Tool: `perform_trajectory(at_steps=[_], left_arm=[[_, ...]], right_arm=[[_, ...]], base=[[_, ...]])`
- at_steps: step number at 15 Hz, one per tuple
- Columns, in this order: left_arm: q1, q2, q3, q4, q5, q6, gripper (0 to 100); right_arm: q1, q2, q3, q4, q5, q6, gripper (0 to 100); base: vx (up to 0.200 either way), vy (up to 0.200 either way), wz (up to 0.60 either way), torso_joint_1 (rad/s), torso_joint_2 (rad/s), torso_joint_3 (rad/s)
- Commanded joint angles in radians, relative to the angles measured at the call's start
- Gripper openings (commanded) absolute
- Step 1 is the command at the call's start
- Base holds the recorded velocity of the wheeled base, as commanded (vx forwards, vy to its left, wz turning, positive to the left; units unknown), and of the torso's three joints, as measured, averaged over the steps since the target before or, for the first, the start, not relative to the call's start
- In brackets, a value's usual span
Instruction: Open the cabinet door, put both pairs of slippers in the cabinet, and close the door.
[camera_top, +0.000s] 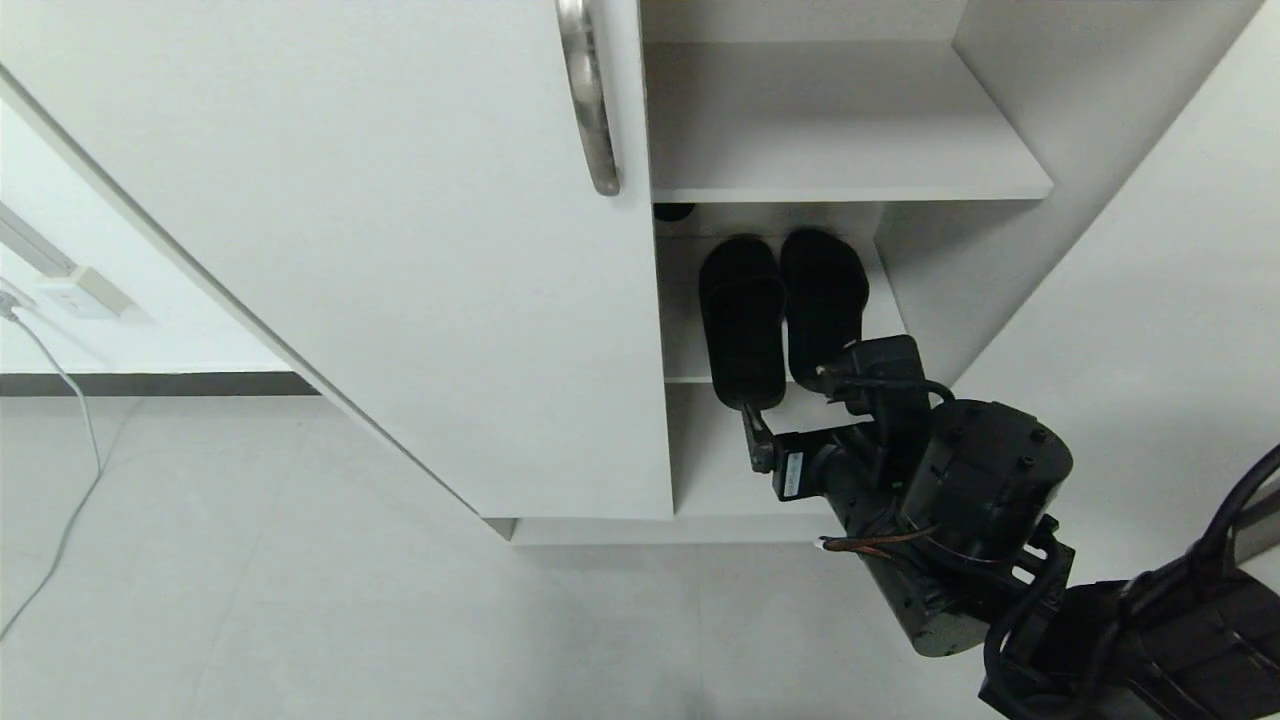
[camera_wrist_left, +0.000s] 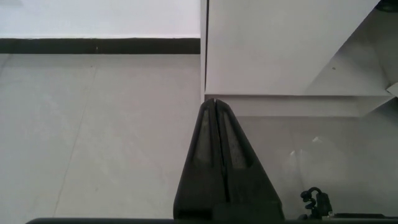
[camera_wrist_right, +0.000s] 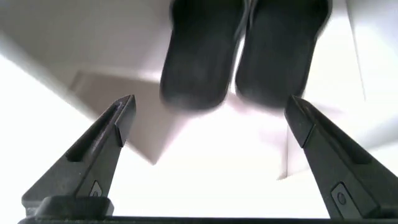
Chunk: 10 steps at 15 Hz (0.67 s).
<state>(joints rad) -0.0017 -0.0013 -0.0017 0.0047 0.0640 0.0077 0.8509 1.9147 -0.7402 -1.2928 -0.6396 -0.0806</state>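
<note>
Both pairs of slippers (camera_top: 782, 305) lie on the middle shelf (camera_top: 680, 340) of the open cabinet, and my right gripper (camera_wrist_right: 210, 106) hangs just in front, spread and empty. My left gripper (camera_wrist_left: 217, 124) is pressed together above the floor. I judge the door is next: back out, close it.
</note>
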Motion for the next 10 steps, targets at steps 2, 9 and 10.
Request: perform_trajectory(at_steps=[2, 9, 10], left_arm=[[0.0, 0.001, 0.0, 0.0, 0.002, 0.0, 0], [0.0, 0.001, 0.0, 0.0, 0.0, 0.0, 0], [0.0, 0.001, 0.0, 0.001, 0.0, 0.0, 0]], right_arm=[[0.005, 0.0, 0.007, 0.001, 0.0, -0.001, 100], [0.008, 0.001, 0.01, 0.0, 0.0, -0.001, 100], [0.01, 0.0, 0.01, 0.0, 0.0, -0.001, 100]], base=[[0.0, 0.0, 0.0, 0.0, 0.0, 0.0], [0.0, 0.0, 0.0, 0.0, 0.0, 0.0], [0.0, 0.0, 0.0, 0.0, 0.0, 0.0]])
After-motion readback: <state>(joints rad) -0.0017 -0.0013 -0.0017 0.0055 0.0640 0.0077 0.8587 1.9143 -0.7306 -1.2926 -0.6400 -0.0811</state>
